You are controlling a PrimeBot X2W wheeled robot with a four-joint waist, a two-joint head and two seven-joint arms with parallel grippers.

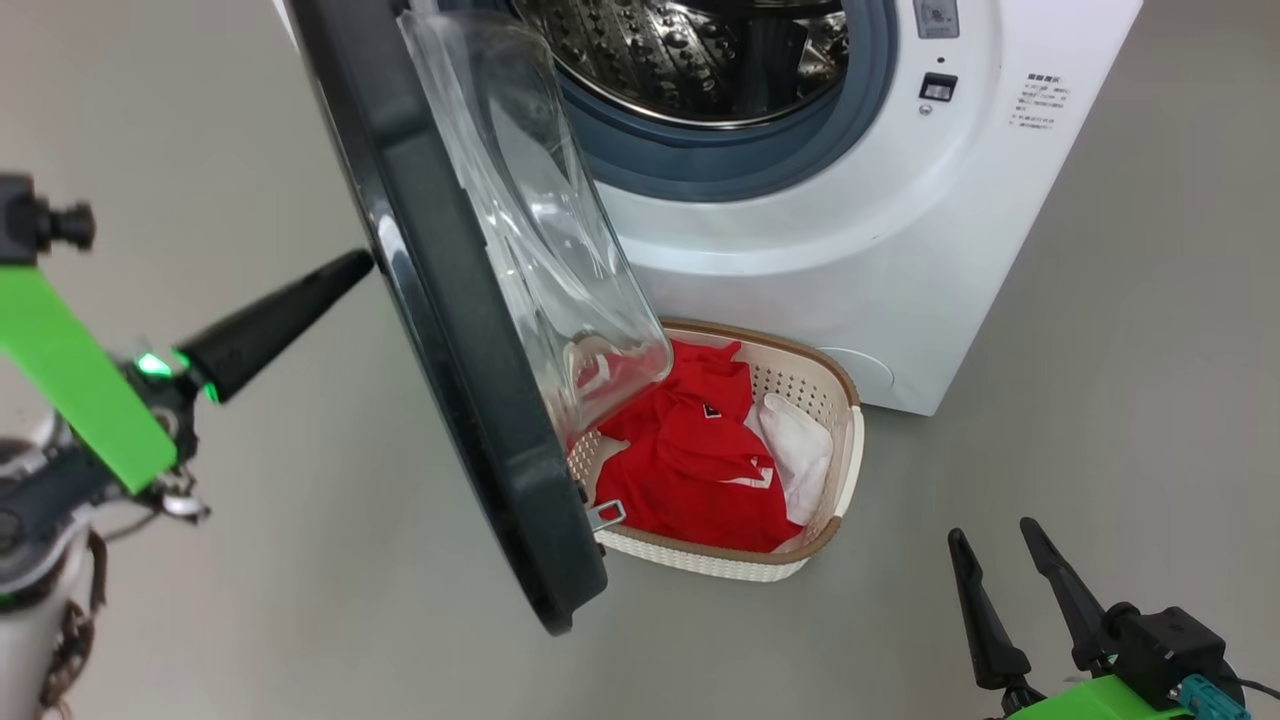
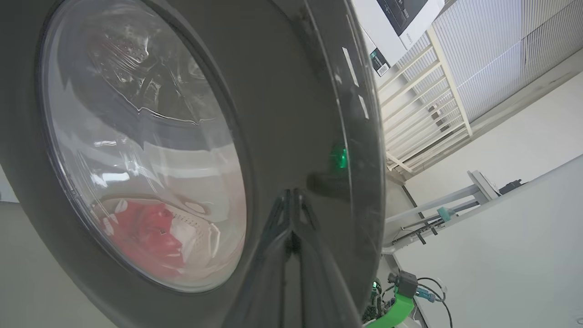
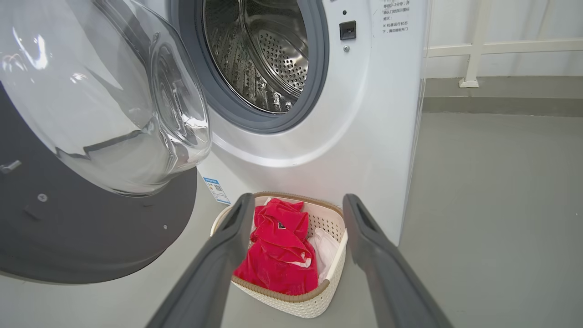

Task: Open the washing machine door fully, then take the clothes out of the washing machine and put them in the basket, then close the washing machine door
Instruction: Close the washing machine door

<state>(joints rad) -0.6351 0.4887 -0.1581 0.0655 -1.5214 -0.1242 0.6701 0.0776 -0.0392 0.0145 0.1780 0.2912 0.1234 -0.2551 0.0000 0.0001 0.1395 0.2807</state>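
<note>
The washing machine (image 1: 800, 250) stands with its steel drum (image 1: 690, 50) bare. The washing machine door (image 1: 470, 380) hangs open over the basket, glass bowl facing the drum. My left gripper (image 1: 355, 268) is shut with nothing in it, its tips against the door's glossy black outer face (image 2: 291, 136). In the left wrist view my left gripper (image 2: 291, 200) meets its own reflection there. The clothes, a red polo shirt (image 1: 690, 460) and a white cloth (image 1: 800, 450), lie in the basket (image 1: 850, 400) on the floor. My right gripper (image 1: 995, 545) hangs open and empty, right of the basket.
Grey floor (image 1: 1100, 400) spreads right of the machine. The door's metal latch hook (image 1: 607, 515) overhangs the basket's near-left corner. A white railing (image 3: 476, 45) runs along the wall behind the machine. In the right wrist view the basket (image 3: 300, 305) sits between my open fingers (image 3: 237, 218).
</note>
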